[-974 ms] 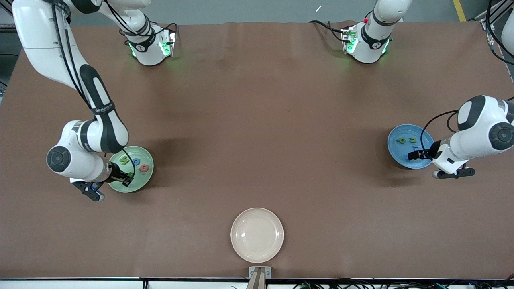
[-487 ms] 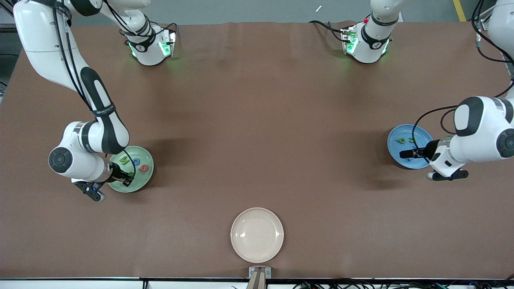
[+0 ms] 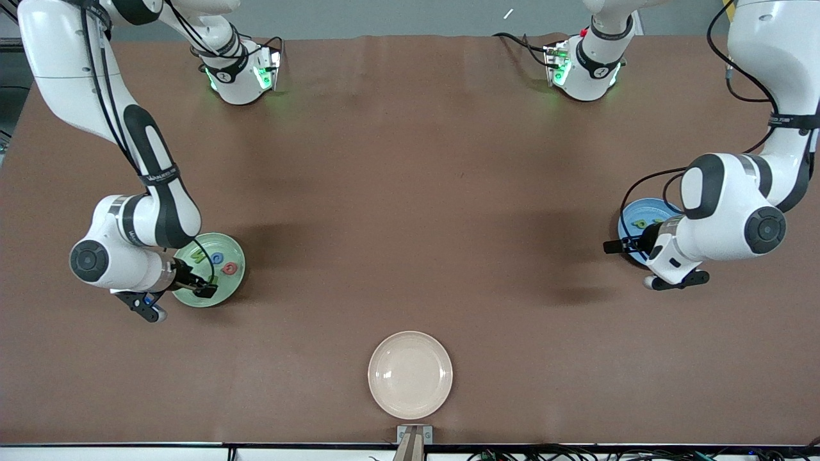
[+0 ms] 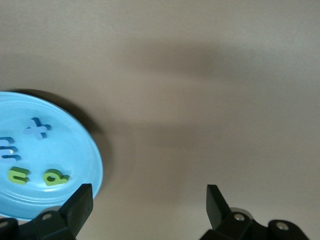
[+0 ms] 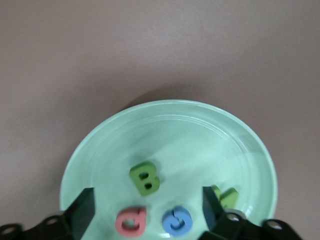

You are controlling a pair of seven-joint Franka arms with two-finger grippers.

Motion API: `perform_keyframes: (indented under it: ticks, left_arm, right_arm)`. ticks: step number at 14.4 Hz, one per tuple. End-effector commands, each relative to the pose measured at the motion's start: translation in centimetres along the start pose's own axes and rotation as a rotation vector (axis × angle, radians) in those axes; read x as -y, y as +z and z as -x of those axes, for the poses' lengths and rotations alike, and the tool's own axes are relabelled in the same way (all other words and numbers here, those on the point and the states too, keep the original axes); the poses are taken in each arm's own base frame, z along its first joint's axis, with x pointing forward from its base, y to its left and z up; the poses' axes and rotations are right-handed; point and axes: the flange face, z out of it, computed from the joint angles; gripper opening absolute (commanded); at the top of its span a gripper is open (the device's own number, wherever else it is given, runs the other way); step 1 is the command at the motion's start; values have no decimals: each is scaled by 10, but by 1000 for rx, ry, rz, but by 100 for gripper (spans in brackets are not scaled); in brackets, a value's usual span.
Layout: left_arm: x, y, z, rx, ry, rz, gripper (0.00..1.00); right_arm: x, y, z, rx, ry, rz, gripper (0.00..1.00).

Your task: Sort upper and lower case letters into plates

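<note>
Letters all lie in plates. A beige plate (image 3: 410,374) sits bare nearest the camera. The right tool (image 5: 145,210) hangs released over the glossy green plate (image 3: 234,246), directly above the chunky B (image 5: 145,178), beside Q (image 5: 131,220), G (image 5: 177,220), N (image 5: 223,196). The left tool (image 4: 147,205), fingers spread, empty, hovers beside the blue plate (image 4: 92,155) holding x (image 4: 37,128), m (image 4: 7,150), n (image 4: 18,175), p (image 4: 55,177).

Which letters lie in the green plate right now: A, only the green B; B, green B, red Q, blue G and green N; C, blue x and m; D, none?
B: the right wrist view shows the green plate holding the B, Q, G and N.
</note>
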Motion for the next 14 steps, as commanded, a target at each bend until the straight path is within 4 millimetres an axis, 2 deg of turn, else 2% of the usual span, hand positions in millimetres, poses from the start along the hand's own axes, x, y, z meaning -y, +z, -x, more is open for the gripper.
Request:
perform_keyframes:
  ticks: [1,3,6,10,11,14]
  left_arm:
    - [-15,-15,12,-25,16,1,100]
    - [-19,-16,13,-27,26,-6,100]
    - [-22,-39,20,-64,30,-7,100]
    - [-9,-102,40,-142,23,2,100]
    - [-5,-122,48,-167,21,6,100]
    - [-3,-184,86,-211,40,8,100]
  right_arm:
    - [-18,-42,-14,60,-171,13,100]
    - [-26,-60,-13,91,-292,21,100]
    - [-44,-110,-3,122,-385,106,100]
    - [-50,-180,8,204,-408,152,100]
    - [-53,-191,8,207,-419,152,100]
    - [-66,-229,3,161,-398,122,100]
